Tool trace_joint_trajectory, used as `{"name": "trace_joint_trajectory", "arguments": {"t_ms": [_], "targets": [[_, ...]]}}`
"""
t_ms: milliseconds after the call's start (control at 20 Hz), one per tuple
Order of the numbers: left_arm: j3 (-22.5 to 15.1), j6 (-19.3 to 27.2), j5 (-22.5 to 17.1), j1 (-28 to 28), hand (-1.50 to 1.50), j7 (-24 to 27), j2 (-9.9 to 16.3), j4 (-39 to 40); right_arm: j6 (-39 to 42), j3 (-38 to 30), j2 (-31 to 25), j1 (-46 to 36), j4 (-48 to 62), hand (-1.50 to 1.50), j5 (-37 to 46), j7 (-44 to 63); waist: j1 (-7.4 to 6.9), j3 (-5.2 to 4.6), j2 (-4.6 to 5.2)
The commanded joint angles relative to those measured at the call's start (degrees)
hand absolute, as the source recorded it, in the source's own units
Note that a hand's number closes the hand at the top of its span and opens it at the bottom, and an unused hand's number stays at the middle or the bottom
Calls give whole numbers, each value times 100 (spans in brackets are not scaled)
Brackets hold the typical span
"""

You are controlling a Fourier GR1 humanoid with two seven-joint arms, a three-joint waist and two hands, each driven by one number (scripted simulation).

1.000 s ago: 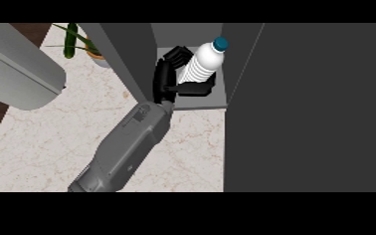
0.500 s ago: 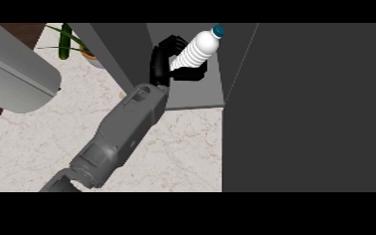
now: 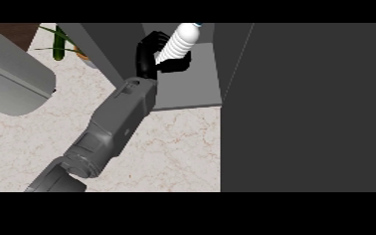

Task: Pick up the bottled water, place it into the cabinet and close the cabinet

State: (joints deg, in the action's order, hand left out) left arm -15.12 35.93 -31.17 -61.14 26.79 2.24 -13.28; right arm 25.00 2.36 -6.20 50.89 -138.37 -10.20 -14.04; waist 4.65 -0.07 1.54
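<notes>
Blocky grey forearm (image 3: 110, 129), segmented casing, glossy black hand (image 3: 150, 55)

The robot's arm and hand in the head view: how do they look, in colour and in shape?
One forearm shows: grey, blocky, built of angular segments, narrowing toward the wrist. Its hand is glossy black, with rounded fingers and a thumb. No cables, markings or sleeve can be seen.

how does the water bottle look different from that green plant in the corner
The water bottle is white and ribbed; the plant is green with thin leaves. The bottle is held by the left hand over the cabinet floor; the plant stands free outside the cabinet, at upper left. Both reach the view's top edge.
</notes>
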Motion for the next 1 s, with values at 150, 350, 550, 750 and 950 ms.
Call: {"name": "trace_joint_trajectory", "arguments": {"t_ms": [150, 350, 550, 750, 950], "targets": [[-93, 390, 332, -467, -150, 204, 152, 642, 71, -37, -8, 23, -272, -150, -454, 132, 73, -1, 36], [-112, 691, 422, -659, -150, 292, 79, 826, 183, -57, -42, 74, -235, -150, -450, 21, 177, 0, 52], [-25, 506, 382, -631, -150, 383, 168, 898, 261, -39, -74, 89, -201, -150, -471, 14, 177, -4, 71], [-12, -122, 396, -755, -150, 442, 173, 784, 282, -95, -112, 110, -213, -150, -545, 75, 129, -5, 59], [348, -726, 88, -587, -150, 1127, 248, 338, 321, -29, -65, 200, -169, -150, -509, 21, 24, -9, 21]]}}
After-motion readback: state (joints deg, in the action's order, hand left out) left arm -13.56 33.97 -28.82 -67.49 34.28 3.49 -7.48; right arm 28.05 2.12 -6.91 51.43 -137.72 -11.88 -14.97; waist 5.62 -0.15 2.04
